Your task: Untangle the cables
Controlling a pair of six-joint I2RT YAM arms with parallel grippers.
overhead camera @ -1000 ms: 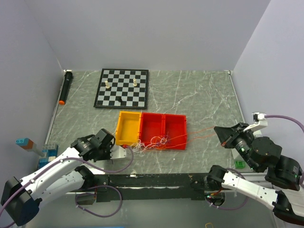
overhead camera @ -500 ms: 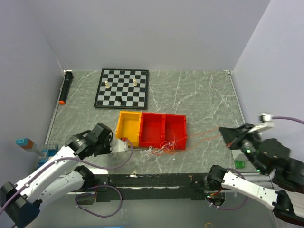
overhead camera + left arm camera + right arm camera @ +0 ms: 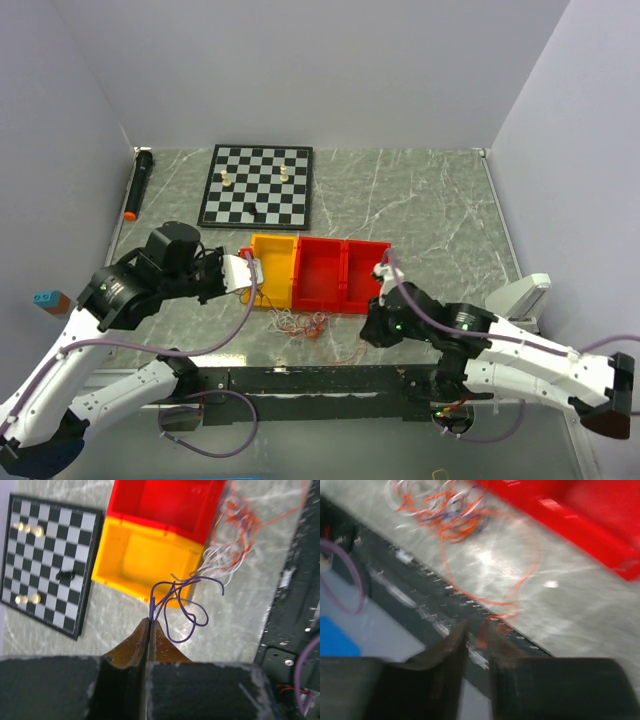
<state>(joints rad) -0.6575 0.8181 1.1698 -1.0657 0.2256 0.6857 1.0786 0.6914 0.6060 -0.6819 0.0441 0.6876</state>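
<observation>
Start at the near edge of the table. Your right gripper point(image 3: 476, 630) hangs low over it, right of the middle, with its fingers a little apart. A blurred orange streak sits in the gap, but you cannot tell whether it touches either finger. Just beyond the fingertips an orange wire loop point(image 3: 492, 601) lies flat on the table and runs off toward the cables point(image 3: 300, 323). These are heaped as a small knot of orange, white and bluish strands near the middle of the near edge, just in front of the bins.

From your right fingers the knot lies to the left and slightly farther in. Of the two arms, the right looks the nearer to that orange loop.

Farther in and raised, your left gripper point(image 3: 151, 622) is pressed fully together on a bluish wire point(image 3: 205, 621). The wire's loops dangle above the near left corner of the yellow bin point(image 3: 275, 262). From these fingers the knot lies to the right and nearer. The held wire trails that way, and I'd judge that to be the line any separating pull works along. You cannot make out whether it is free of the white strands.

The red bin point(image 3: 320, 270) sits touching the right side of the yellow bin, and the chessboard point(image 3: 257, 185) lies toward the far edge.
</observation>
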